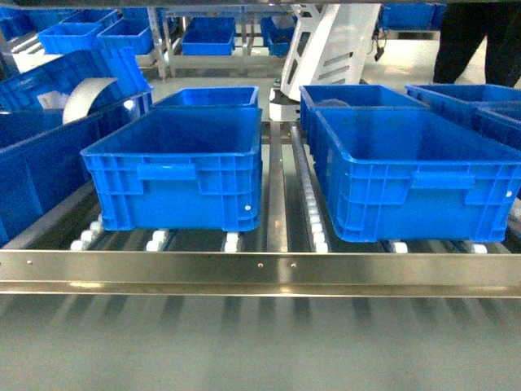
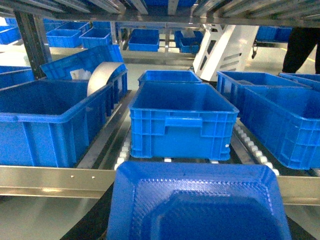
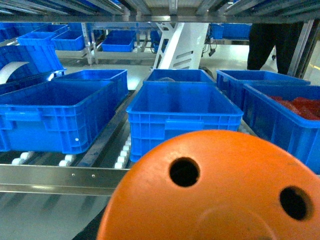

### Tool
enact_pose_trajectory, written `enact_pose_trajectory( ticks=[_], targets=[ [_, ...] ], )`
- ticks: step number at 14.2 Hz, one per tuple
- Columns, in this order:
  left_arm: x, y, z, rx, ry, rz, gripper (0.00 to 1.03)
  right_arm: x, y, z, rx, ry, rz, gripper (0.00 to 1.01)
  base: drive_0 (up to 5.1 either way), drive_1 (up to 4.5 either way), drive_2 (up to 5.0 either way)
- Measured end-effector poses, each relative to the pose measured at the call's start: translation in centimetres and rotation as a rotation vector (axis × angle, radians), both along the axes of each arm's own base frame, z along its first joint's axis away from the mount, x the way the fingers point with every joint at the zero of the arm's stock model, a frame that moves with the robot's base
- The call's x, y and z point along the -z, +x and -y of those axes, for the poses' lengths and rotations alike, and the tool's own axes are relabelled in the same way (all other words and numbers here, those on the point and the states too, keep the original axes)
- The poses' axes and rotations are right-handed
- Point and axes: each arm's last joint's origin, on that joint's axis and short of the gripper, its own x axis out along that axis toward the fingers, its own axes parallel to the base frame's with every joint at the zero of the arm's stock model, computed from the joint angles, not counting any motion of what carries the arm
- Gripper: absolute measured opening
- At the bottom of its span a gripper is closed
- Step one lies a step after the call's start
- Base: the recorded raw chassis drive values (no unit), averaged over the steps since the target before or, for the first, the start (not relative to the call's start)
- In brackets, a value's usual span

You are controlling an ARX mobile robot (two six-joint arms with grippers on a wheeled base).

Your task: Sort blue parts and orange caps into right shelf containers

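Note:
A blue part [image 2: 200, 200], a ribbed tray-like piece of blue plastic, fills the bottom of the left wrist view and hides my left gripper's fingers. It hangs in front of the shelf rail, facing a blue container [image 2: 182, 120]. An orange cap [image 3: 215, 195], round with two dark holes, fills the bottom of the right wrist view and covers my right gripper's fingers. It faces another blue container [image 3: 182, 112]. The head view shows two front containers, the left one [image 1: 175, 167] and the right one [image 1: 415, 175], and neither gripper.
A steel front rail [image 1: 260, 269] edges the roller shelf. More blue bins stand behind and to both sides; one at the right [image 3: 300, 106] holds red pieces. A tilted bin with a white roll [image 1: 85, 94] sits at the left. A white machine [image 1: 326, 41] and a person [image 1: 480, 37] are behind.

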Motion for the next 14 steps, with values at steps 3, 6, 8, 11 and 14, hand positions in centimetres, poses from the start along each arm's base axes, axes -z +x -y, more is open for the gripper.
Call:
enact_pose_trajectory(
  ticks=[3, 6, 8, 11, 14],
  targets=[
    [0.01, 0.00, 0.00, 0.000, 0.000, -0.001, 0.42, -0.01, 0.00, 0.00, 0.000, 0.000, 0.001, 0.44, 0.0, 0.00, 0.0],
    [0.03, 0.00, 0.00, 0.000, 0.000, -0.003, 0.42, 0.02, 0.00, 0.00, 0.000, -0.001, -0.002, 0.44, 0.0, 0.00, 0.0],
    [0.02, 0.00, 0.00, 0.000, 0.000, -0.002, 0.42, 0.02, 0.00, 0.00, 0.000, -0.001, -0.002, 0.44, 0.0, 0.00, 0.0],
    [0.01, 0.00, 0.00, 0.000, 0.000, -0.001, 0.42, 0.00, 0.00, 0.00, 0.000, -0.001, 0.000, 0.44, 0.0, 0.00, 0.0],
    [0.01, 0.00, 0.00, 0.000, 0.000, -0.001, 0.42, 0.00, 0.00, 0.00, 0.000, -0.001, 0.000, 0.44, 0.0, 0.00, 0.0]
  ],
)
